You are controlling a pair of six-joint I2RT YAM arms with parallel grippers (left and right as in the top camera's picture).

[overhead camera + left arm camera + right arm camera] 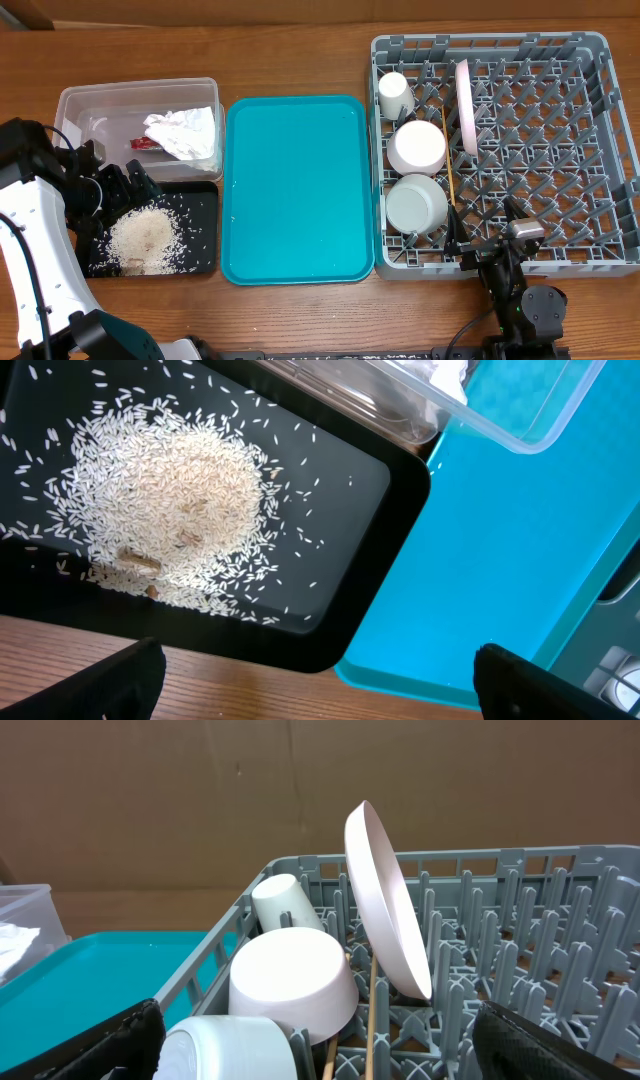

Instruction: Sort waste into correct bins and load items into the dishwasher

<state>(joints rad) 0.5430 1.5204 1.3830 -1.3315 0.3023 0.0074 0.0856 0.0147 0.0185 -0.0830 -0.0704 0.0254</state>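
White loose rice grains [165,500] lie sorted as waste in the shallow black rectangular tray [372,510], with the left gripper [315,660] and right gripper [315,1020] spread apart, empty.

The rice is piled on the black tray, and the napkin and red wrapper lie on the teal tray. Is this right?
Not quite. The rice is on the black tray, but the napkin and red wrapper lie in the clear tub, as the overhead view shows.

Teal tray [298,190] flat on wooden table [300,50]
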